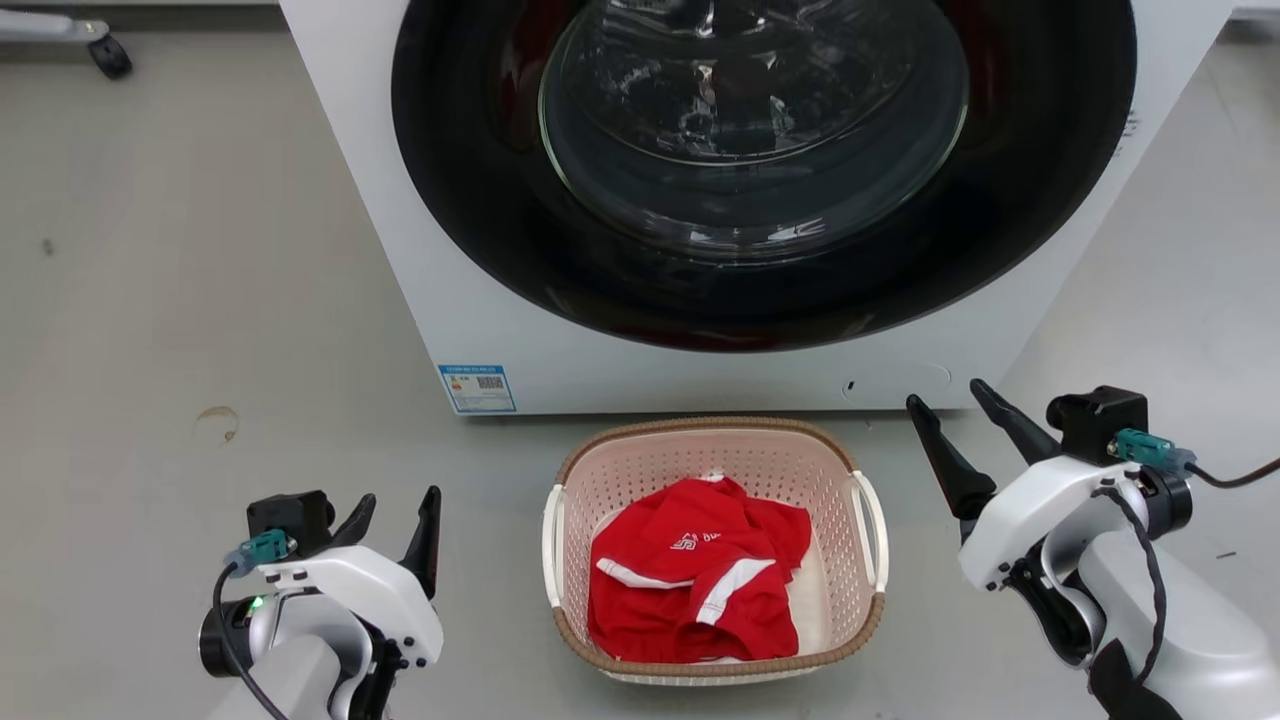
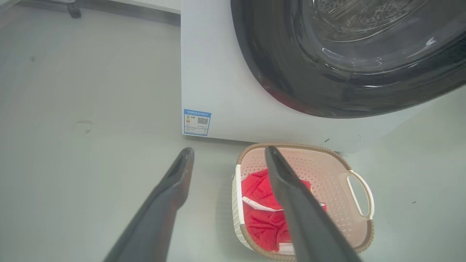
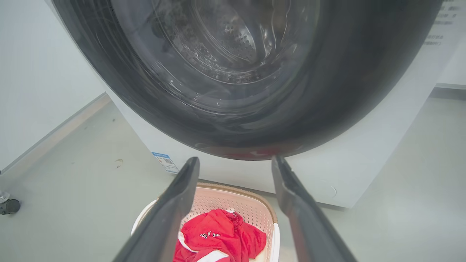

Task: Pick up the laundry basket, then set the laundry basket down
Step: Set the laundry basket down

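Note:
The laundry basket [image 1: 840, 475] sits on the grey floor just in front of the washing machine, pale pink, perforated, with a brown woven rim and white loop handles on both sides. A crumpled red garment [image 1: 695, 585] lies inside it. My left gripper [image 1: 398, 505] hovers open to the basket's left, apart from it. My right gripper [image 1: 948, 400] stands open to the right, near the machine's lower corner, also clear of the basket. The basket [image 2: 327, 171] lies behind my left fingers [image 2: 171, 189] in the left wrist view. It shows again, basket [image 3: 236, 198], below my right fingers [image 3: 287, 189].
The big white washing machine [image 1: 500, 330] with its dark round door [image 1: 750, 170] stands directly behind the basket, a blue label [image 1: 477, 388] at its lower left. A stain [image 1: 218, 422] marks the floor at left. A caster wheel [image 1: 110, 55] sits far back left.

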You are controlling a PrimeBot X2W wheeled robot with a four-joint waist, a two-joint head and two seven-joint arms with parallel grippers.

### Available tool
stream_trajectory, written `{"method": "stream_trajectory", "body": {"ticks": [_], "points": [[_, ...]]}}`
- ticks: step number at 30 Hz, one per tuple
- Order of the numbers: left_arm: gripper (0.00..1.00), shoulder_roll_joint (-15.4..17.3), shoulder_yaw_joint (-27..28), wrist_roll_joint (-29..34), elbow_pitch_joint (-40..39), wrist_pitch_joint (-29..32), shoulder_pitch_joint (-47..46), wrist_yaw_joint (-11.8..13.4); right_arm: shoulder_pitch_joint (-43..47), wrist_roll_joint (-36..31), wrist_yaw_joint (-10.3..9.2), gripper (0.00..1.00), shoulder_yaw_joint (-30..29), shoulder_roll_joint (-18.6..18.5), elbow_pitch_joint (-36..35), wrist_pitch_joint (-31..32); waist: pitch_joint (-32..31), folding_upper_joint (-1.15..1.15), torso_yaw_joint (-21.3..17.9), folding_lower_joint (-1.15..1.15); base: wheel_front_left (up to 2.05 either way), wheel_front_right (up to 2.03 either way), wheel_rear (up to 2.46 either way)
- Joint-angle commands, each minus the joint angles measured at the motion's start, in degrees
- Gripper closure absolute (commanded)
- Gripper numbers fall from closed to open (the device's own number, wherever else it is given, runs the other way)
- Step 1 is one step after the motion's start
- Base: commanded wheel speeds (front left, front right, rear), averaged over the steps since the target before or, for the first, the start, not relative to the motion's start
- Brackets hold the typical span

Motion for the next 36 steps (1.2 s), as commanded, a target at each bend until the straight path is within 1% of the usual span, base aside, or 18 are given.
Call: {"method": "stream_trajectory", "body": {"ticks": [1,6,14,21,24,27,28,33,36], "points": [[0.00,1.94,2.60,1.36,-2.03,-0.76,0.45,0.71,1.16,-0.55,-0.21,0.00,-0.33,-0.29,-1.66,-0.37,-2.02,0.00,0.41,0.00,0.00,0.00,0.00],[0.00,2.54,5.86,5.48,-7.15,-0.76,3.99,2.21,3.35,-1.34,-0.21,0.00,-3.25,-0.66,-4.06,-0.37,-3.75,0.00,0.69,0.00,0.00,0.00,0.00],[0.00,2.26,11.23,10.62,-18.91,-0.76,10.70,4.76,6.30,-3.81,-0.21,0.00,-8.89,-1.76,-10.10,-0.37,-4.90,0.00,0.82,0.00,0.00,0.00,0.00],[0.00,2.53,12.35,13.39,-29.14,-0.76,16.48,7.08,10.54,-6.52,-0.21,0.00,-13.80,-3.37,-17.62,-0.37,-5.91,0.00,1.33,0.00,0.00,0.00,0.00],[0.00,3.39,12.46,13.96,-34.59,-0.58,19.33,8.74,13.43,-7.97,-0.21,0.00,-15.62,-4.43,-21.00,-0.37,-6.78,0.00,1.59,0.00,0.00,0.00,0.00],[0.00,4.86,12.39,14.52,-41.56,0.92,22.99,11.30,16.78,-9.19,-0.21,0.00,-17.98,-5.24,-24.31,-0.37,-7.51,0.00,1.81,0.00,0.00,0.00,0.00],[0.00,4.86,12.39,14.52,-41.56,0.92,22.99,11.30,16.78,-9.19,-0.21,0.00,-17.98,-5.24,-24.31,-0.37,-7.51,0.00,1.81,0.00,0.00,0.00,0.00],[0.00,7.84,12.40,14.97,-51.85,4.30,29.34,15.02,22.76,-11.15,-0.21,0.00,-22.40,-5.64,-28.96,-0.37,-8.41,0.00,1.99,0.00,0.00,0.00,0.00],[0.00,8.99,12.78,14.89,-57.21,5.64,32.54,17.07,25.31,-12.04,-0.21,0.00,-24.39,-5.27,-31.40,-0.37,-8.14,0.00,1.87,0.00,0.00,0.00,0.00]]}}
